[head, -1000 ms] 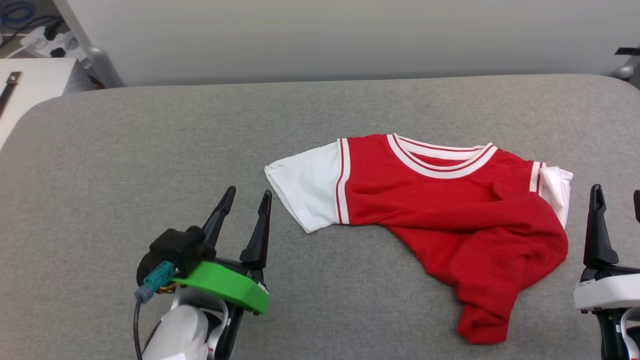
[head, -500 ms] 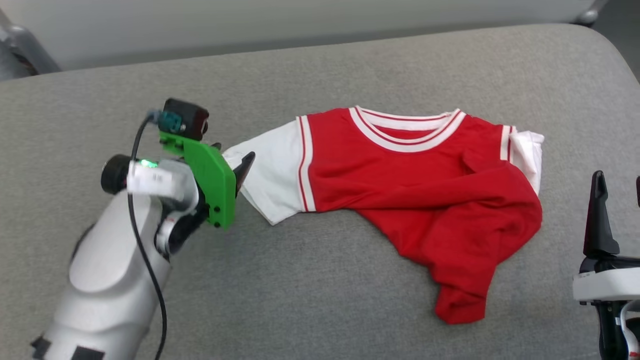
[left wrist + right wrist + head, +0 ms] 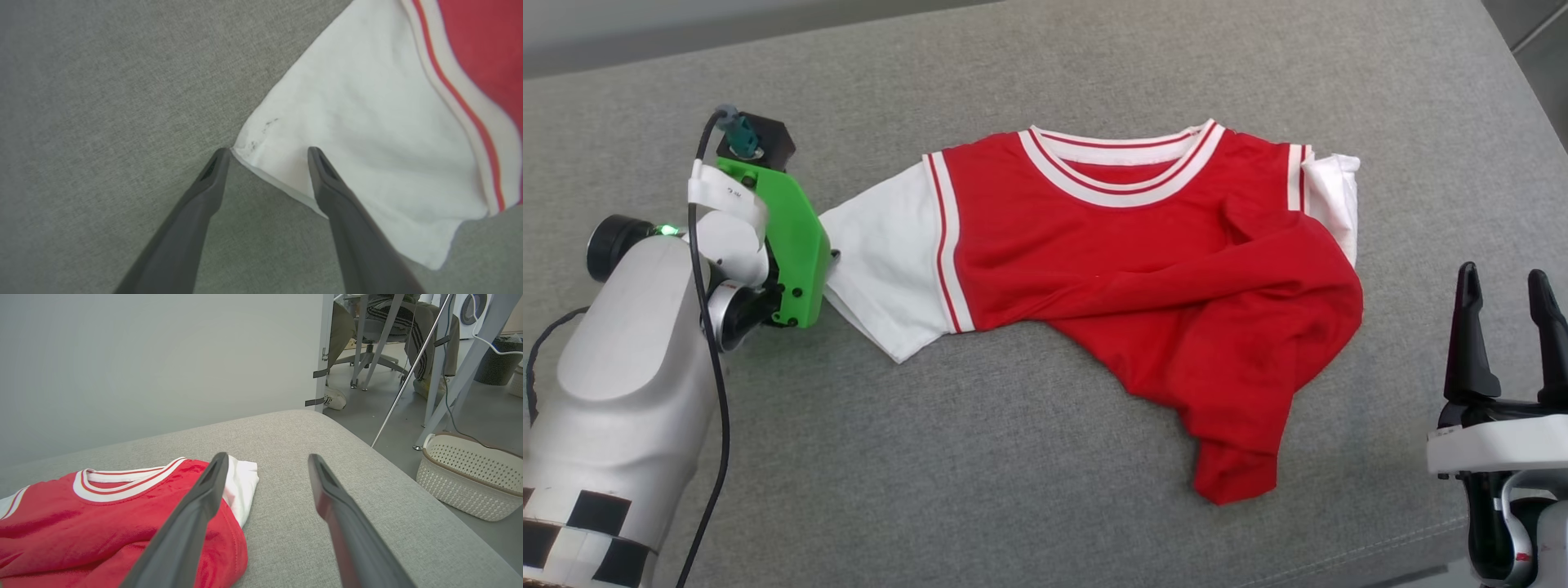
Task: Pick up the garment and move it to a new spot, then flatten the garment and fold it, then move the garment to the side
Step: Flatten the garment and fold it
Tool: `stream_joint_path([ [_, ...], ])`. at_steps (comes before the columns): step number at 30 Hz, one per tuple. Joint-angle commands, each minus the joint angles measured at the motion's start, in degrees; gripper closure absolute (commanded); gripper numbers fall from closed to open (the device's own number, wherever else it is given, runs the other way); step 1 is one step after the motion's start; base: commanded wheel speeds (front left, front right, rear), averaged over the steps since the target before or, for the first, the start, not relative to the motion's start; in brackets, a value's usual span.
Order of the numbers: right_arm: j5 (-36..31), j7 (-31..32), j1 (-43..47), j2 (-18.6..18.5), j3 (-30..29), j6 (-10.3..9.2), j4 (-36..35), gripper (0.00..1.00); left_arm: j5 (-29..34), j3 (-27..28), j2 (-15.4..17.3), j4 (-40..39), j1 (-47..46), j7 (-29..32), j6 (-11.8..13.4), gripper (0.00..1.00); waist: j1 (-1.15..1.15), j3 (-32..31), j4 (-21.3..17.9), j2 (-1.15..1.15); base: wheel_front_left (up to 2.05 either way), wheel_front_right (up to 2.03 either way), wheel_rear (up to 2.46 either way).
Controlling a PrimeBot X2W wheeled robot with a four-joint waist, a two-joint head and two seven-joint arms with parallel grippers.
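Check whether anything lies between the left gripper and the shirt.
Nothing visible does. The open left gripper straddles the corner of the white sleeve of the shirt, which lies on the grey pad.

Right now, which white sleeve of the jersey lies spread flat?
The left sleeve, at the open left gripper; the right sleeve is crumpled against the red body.

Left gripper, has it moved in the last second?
Yes. The left gripper has gone forward and toward the garment: it was apart from the white sleeve, and now it stands open astride the sleeve's corner.
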Motion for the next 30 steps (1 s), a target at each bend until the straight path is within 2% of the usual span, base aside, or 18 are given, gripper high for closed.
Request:
stream_joint_path([
  [1,-0.4,-0.5,-1.1,0.4,0.4,-0.05,0.5,0.00,0.5,-0.1,0.5,0.9,-1.1,-0.1,0.3,0.00,0.00,1.2,-1.1,0.00,0.00,0.00,0.00],
  [5,-0.4,-1.1,-1.8,0.6,1.3,-0.05,1.3,0.00,0.6,0.1,0.9,3.6,-1.4,-1.1,0.6,0.00,0.00,1.8,-1.9,0.00,0.00,0.00,0.00],
  [9,-0.4,-1.5,-1.6,0.6,1.1,-0.05,1.8,0.00,-1.4,0.7,-0.1,6.5,-1.0,0.1,0.8,0.00,0.00,2.0,-2.0,0.00,0.00,0.00,0.00],
  [10,-0.5,-1.5,-1.6,0.6,0.9,-0.05,1.9,0.00,-2.0,0.5,-0.5,7.2,-0.6,1.1,0.7,0.79,0.00,1.9,-1.9,0.00,0.00,0.00,0.00],
  [11,-0.6,-1.5,-1.5,0.6,0.8,-0.05,2.0,0.00,-2.7,0.4,-0.8,7.5,-0.2,1.7,0.6,1.00,0.00,1.8,-1.8,0.00,0.00,0.00,0.00],
  [13,-0.8,-1.3,-1.5,0.5,0.5,-0.05,2.2,0.00,-4.2,1.2,-1.4,7.8,0.4,1.4,0.7,1.00,0.00,1.2,-1.4,0.00,0.00,0.00,0.00],
  [16,-1.0,-0.5,-1.4,-0.1,0.1,-0.05,2.4,0.00,-6.0,4.0,-1.6,6.5,1.3,-3.0,1.8,1.00,0.00,-0.1,-0.4,0.00,0.00,0.00,0.00],
  [21,-1.2,1.8,-0.8,-1.9,-0.2,-0.05,2.4,0.00,-7.2,5.8,-0.7,3.5,3.6,-6.6,2.1,1.00,0.00,-2.3,2.1,0.00,0.00,0.00,0.00],
  [28,-1.8,8.2,-0.8,-4.0,-1.0,-0.05,2.6,0.00,-9.3,7.9,0.8,-4.9,9.5,-7.8,3.6,1.00,0.00,-4.8,6.0,0.00,0.00,0.00,0.00],
  [30,-2.2,11.0,-1.0,-4.8,-1.3,-0.05,3.0,0.00,-9.8,8.3,0.6,-8.6,12.0,-7.7,5.0,1.00,0.00,-5.4,7.0,0.00,0.00,0.00,0.00],
])
